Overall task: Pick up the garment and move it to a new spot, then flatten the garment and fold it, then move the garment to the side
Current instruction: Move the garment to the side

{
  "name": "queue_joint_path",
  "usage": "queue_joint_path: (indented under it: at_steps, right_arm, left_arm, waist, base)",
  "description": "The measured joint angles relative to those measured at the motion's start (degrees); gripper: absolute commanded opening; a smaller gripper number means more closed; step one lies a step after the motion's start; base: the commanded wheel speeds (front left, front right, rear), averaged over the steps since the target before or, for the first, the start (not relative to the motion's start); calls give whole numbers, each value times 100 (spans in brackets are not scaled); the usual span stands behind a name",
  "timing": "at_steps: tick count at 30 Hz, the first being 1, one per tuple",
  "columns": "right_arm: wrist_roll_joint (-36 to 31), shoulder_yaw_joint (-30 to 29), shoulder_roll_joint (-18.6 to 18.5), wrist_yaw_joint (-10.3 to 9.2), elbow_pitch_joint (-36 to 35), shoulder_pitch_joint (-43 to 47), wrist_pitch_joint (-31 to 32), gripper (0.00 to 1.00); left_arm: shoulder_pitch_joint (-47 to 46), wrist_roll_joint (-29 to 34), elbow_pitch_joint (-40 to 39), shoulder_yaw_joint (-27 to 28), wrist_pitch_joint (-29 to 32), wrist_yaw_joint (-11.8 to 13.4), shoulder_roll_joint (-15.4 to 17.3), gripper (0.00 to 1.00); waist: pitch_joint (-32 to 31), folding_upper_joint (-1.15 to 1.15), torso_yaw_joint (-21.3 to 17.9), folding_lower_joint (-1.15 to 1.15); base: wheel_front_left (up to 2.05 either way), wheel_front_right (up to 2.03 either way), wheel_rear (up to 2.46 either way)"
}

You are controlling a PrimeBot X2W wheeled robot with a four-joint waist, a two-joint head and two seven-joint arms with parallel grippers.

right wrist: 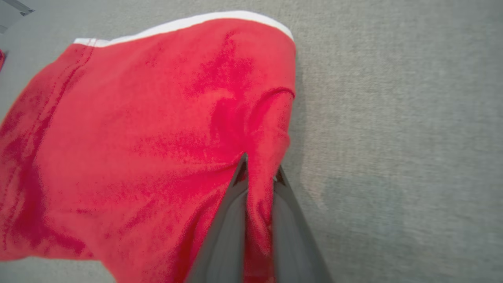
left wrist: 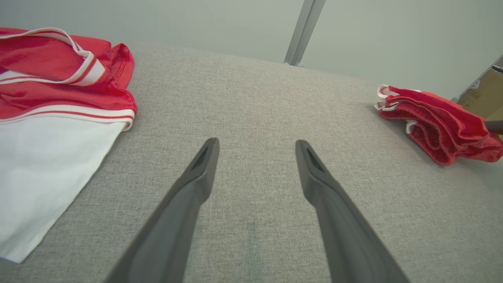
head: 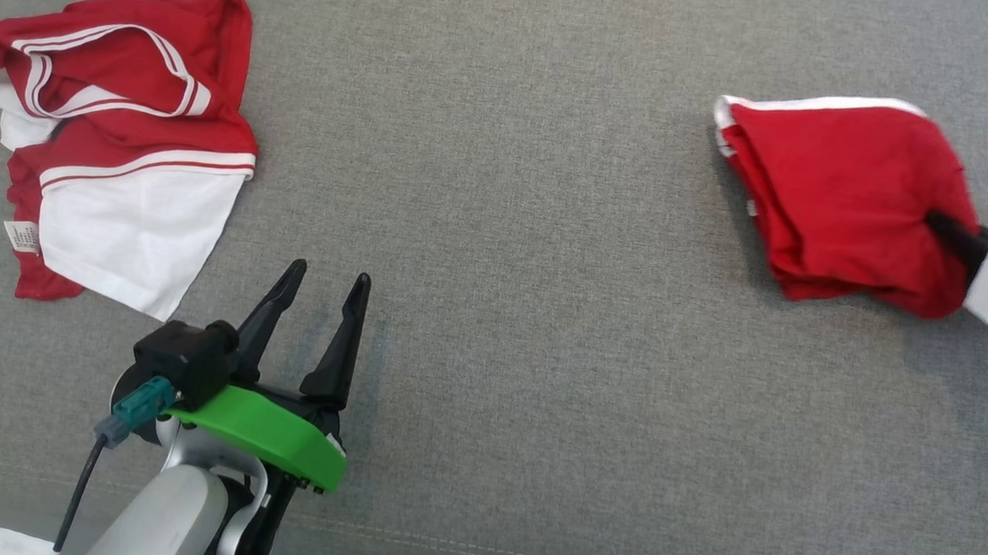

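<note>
- Right gripper (right wrist: 259, 173) pinched tight on a fold of the folded red garment (head: 845, 194), at the right side of the gray tabletop (head: 547, 229).
- Left gripper (head: 329, 276) spread wide, holding nothing, low centre-left.
- Crumpled red-and-white garment (head: 129, 140) far left.

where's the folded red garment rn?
The folded red garment lies far right in the head view on the grey fabric surface, its edge pinched in the right hand.

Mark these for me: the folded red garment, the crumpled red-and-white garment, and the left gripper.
folded red garment (head: 845, 194), head view, middle of its red top layer
crumpled red-and-white garment (head: 124, 233), head view, on its white panel
left gripper (head: 331, 271), head view, midway between its two open fingertips
</note>
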Motion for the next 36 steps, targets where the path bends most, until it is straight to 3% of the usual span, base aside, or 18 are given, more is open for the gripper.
queue_joint_path:
  at_steps: [7,11,20,21,22,23,32,36]
  right_arm:
    - [-593,-94,-1276,-365,259,-595,621,0]
    - [-815,-155,-1819,-478,371,-707,867,0]
    - [-887,-156,-2006,-544,682,-598,1034,0]
    - [-894,-155,-2013,-556,710,-548,1032,25]
    - [-933,-149,-2019,-599,738,-519,1002,58]
    - [-979,-149,-2026,-603,762,-495,955,100]
    - [-1120,-120,-2016,-697,1007,-246,754,100]
    - [-1236,-151,-2009,-744,964,-186,391,100]
  left_arm:
    - [-138,-42,-47,-82,36,-45,-100,100]
    - [-282,-67,-92,-99,35,-78,-249,100]
    - [-360,-127,97,-85,-2,-132,-386,100]
    - [-363,-133,122,-85,-5,-134,-392,100]
    - [-368,-135,158,-81,-7,-134,-392,100]
    - [-370,-136,199,-71,-8,-134,-391,100]
    - [-383,-132,355,45,-109,-138,-360,100]
    - [-385,-132,431,145,-171,-138,-320,100]
  waist:
    - [223,0,42,0]
    - [373,0,98,0]
    - [596,0,208,0]
    - [599,0,206,0]
    - [600,0,202,0]
    - [599,0,196,0]
    - [455,0,83,0]
    - [344,0,8,0]
  base:
    - [0,0,0]
    - [0,0,0]
    - [0,0,0]
    - [0,0,0]
    - [0,0,0]
    - [0,0,0]
    - [0,0,0]
    - [0,0,0]
